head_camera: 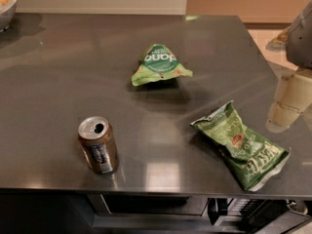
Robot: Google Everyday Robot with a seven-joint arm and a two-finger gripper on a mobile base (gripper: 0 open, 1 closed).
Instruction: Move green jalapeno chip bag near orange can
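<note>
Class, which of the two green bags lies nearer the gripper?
The elongated, crinkled light-green chip bag with pale lettering, close to the gripper at the right edge; the triangular green bag with a round logo lies farther away.

The green jalapeno chip bag (242, 147) is a mottled light green with pale block lettering, a small red spot and a whitish lower edge. The orange can (98, 146) is brownish orange with a silver top and a dark label panel. The smaller bag (160, 65) is brighter green, with a dark-green round logo and white letters. The table (58, 82) is glossy dark grey with pale reflections. At the right edge, the gripper (282, 116) is cream below a grey arm (302, 33).
</note>
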